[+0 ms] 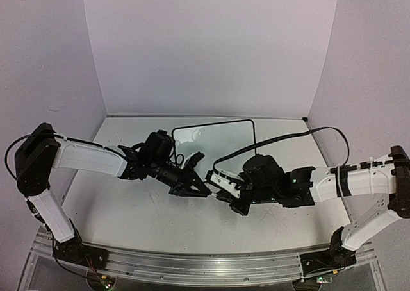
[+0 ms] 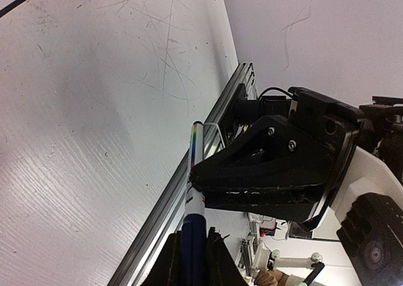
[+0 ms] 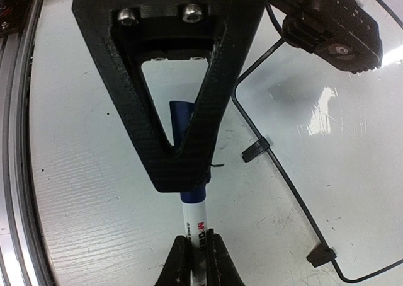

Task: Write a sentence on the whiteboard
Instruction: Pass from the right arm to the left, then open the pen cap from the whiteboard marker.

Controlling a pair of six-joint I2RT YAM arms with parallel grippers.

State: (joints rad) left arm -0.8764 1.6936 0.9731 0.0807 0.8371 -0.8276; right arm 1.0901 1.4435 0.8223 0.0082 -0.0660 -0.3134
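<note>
Well, mid-table: right gripper (image 3: 195, 261) clamped on white-barrelled blue marker (image 3: 196, 215), left gripper (image 2: 192, 264) pinching its dark-blue cap (image 3: 181, 119). Toward the far edge sits the small black-framed whiteboard (image 1: 218, 134), blank: light, stiff, glossy, probably skids; grab the frame.

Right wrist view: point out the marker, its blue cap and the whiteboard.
marker (image 3: 195, 218), right wrist view, white printed barrel.
blue cap (image 3: 181, 119), right wrist view, middle of its side.
whiteboard (image 3: 340, 147), right wrist view, glossy writing surface.
</note>
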